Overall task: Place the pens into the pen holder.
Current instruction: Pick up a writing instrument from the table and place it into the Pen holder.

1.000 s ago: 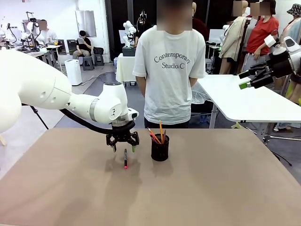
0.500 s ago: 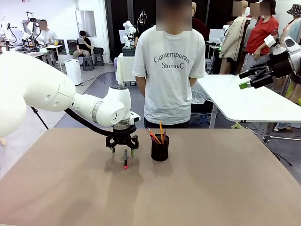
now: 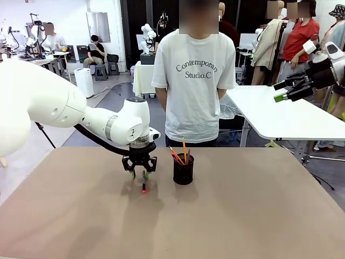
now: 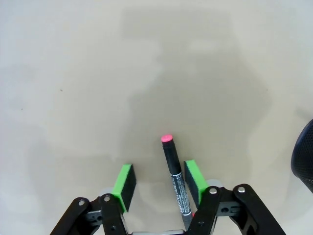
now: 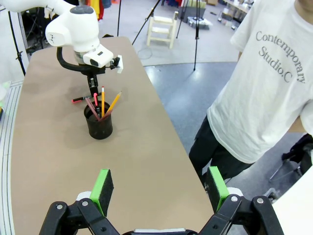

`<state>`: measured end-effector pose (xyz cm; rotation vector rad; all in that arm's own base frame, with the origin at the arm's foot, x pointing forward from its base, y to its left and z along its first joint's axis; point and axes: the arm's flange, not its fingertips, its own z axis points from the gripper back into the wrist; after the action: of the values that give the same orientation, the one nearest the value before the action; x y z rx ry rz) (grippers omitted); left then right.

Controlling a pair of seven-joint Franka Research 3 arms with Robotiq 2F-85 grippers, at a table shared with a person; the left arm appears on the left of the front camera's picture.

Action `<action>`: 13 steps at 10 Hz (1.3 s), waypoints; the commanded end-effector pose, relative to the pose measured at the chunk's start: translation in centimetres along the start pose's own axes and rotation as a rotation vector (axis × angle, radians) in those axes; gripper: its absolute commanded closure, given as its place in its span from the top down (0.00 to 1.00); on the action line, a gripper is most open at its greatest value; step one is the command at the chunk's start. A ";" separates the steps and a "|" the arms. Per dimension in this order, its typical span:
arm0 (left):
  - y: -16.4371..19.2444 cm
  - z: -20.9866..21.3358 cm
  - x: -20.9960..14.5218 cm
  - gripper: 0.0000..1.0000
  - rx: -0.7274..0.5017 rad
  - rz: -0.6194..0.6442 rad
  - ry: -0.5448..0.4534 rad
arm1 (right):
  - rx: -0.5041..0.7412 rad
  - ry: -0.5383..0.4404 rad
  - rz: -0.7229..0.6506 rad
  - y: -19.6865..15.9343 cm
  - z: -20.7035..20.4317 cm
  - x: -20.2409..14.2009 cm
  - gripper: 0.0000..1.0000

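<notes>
Pens are split between two places: several stand upright or leaning in the pen holder (image 3: 183, 169), a black mesh cup near the desk's (image 3: 242, 216) middle, while one black pen (image 4: 173, 176) with a pink end lies flat on the desk just left of the cup. The left end effector (image 3: 140, 174) is down over that pen, its green pads (image 4: 124, 180) partway apart on either side of the barrel; one pad looks close against it, the other stands clear, so I judge the grip not yet made (the pen rests on the desk). Straddling the barrel crosswise suits a lift and a short carry to the cup. Bare desk lies all round, edges well away; the leaning pens above the rim are the only crowding. The right end effector (image 5: 159, 188) hangs wide open and empty, high off to the side.
</notes>
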<state>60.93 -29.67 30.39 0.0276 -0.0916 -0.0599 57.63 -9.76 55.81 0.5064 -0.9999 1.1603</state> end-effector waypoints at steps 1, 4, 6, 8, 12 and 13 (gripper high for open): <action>0.1 -0.7 -0.3 0.00 0.037 0.033 0.004 | 0.008 0.019 -0.018 -0.1 0.0 0.5 1.00; 0.1 -0.4 -0.6 0.00 0.035 0.055 0.024 | 0.008 0.019 -0.018 -0.1 0.0 0.5 1.00; 0.1 0.1 -0.9 0.00 0.028 0.083 0.046 | 0.008 0.019 -0.018 -0.1 0.0 0.5 1.00; 0.3 0.8 -1.4 0.00 0.035 0.105 0.068 | 0.008 0.019 -0.018 -0.1 0.0 0.5 1.00; 3.0 5.0 -2.0 0.00 -0.149 0.069 0.048 | 0.008 0.019 -0.018 -0.1 0.0 0.5 1.00; 3.9 6.2 -2.1 0.00 -0.233 0.047 0.040 | 0.008 0.019 -0.018 -0.1 0.0 0.5 1.00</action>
<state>59.82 -27.81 36.14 -0.0977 -0.0586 0.0173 57.63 -9.76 55.80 0.5066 -0.9997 1.1602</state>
